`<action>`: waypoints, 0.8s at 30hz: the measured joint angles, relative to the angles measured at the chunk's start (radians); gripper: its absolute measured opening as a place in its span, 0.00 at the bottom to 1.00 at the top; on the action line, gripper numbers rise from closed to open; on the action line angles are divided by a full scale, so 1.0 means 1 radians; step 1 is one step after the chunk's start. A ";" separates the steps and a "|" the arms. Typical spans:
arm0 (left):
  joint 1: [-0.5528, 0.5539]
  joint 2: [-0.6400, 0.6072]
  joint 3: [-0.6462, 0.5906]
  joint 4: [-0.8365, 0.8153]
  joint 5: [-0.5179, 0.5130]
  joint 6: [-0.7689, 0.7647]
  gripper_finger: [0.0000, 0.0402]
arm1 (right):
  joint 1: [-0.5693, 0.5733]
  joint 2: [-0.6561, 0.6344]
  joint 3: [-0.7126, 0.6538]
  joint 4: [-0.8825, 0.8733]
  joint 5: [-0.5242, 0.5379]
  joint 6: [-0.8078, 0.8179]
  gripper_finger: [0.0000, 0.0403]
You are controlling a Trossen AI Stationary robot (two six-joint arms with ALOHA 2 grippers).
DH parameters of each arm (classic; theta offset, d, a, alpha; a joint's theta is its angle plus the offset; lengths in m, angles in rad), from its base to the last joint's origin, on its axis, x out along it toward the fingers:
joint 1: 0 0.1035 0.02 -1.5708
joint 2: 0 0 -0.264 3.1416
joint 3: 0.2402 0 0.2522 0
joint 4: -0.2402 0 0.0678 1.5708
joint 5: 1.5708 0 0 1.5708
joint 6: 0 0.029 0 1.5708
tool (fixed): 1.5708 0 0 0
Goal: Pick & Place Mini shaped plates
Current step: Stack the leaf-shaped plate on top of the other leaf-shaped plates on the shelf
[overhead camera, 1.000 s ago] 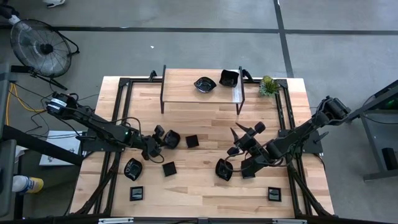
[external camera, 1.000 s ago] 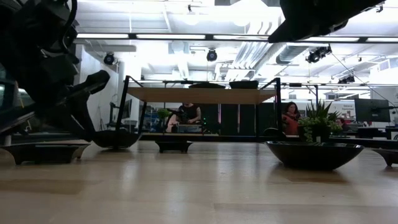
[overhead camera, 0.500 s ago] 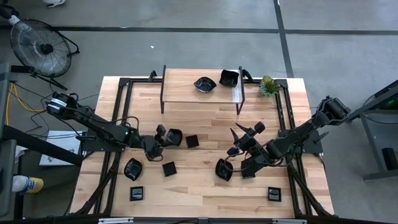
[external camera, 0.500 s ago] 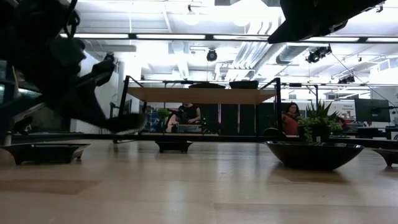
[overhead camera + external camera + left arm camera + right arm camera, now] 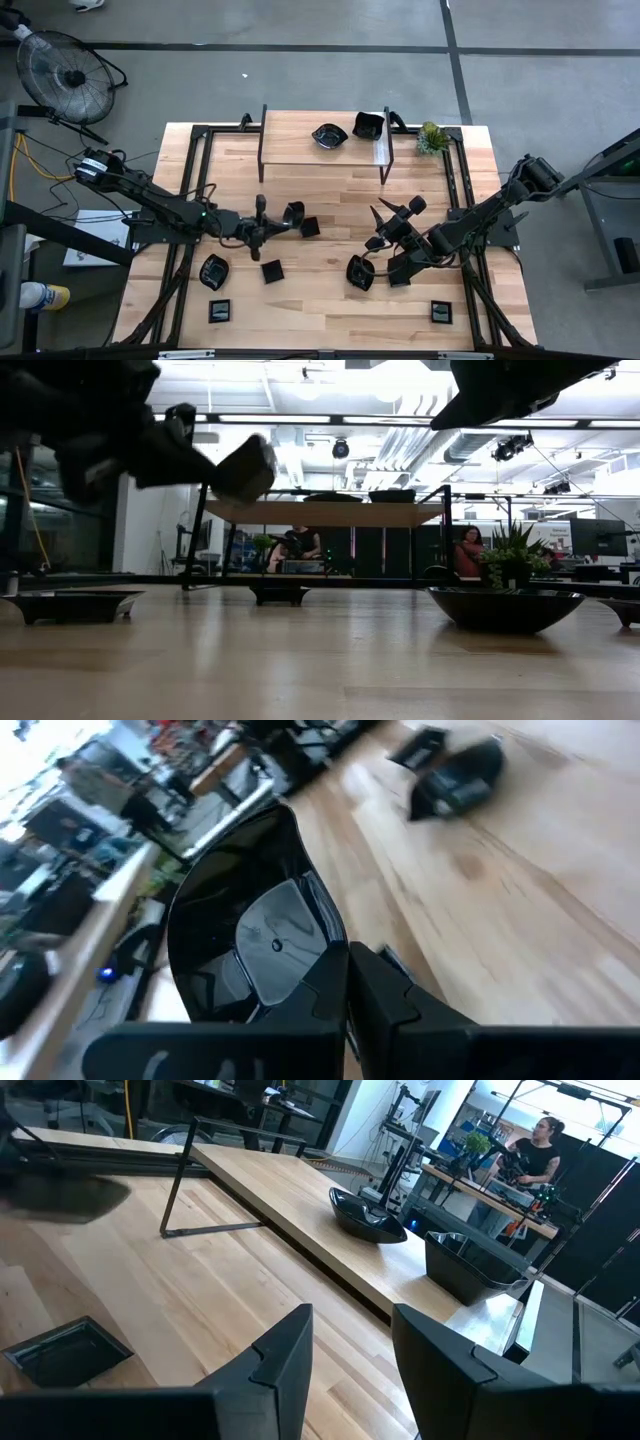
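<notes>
Black plate (image 5: 293,213) pinched in left claw (image 5: 281,221), airborne

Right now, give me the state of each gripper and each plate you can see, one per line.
left gripper: shut on a black plate, lifted off the table
held plate: gripped by its rim, in the air
right gripper: open, empty, waiting
two shelf plates: resting on the raised shelf
table plates: lying flat, untouched

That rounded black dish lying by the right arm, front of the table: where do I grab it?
Pinch the dish by its rim, on the side away from the right arm, coming straight down. It lies flat, mouth up, so the raised edge is probably all the hand can close on.
</notes>
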 joint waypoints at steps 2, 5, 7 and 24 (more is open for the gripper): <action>0.000 0.000 0.035 -0.014 -0.033 -0.003 0.00 | 0.000 0.000 0.000 0.000 0.000 0.000 0.33; 0.000 0.000 0.114 -0.077 -0.078 0.002 0.00 | 0.000 0.000 0.000 0.000 0.000 -0.001 0.33; 0.000 0.000 0.177 -0.148 -0.116 0.017 0.00 | 0.000 0.000 0.000 0.000 0.000 -0.005 0.33; 0.180 0.000 0.520 -0.538 -0.249 0.017 0.00 | 0.000 0.000 0.000 0.000 0.061 0.008 0.33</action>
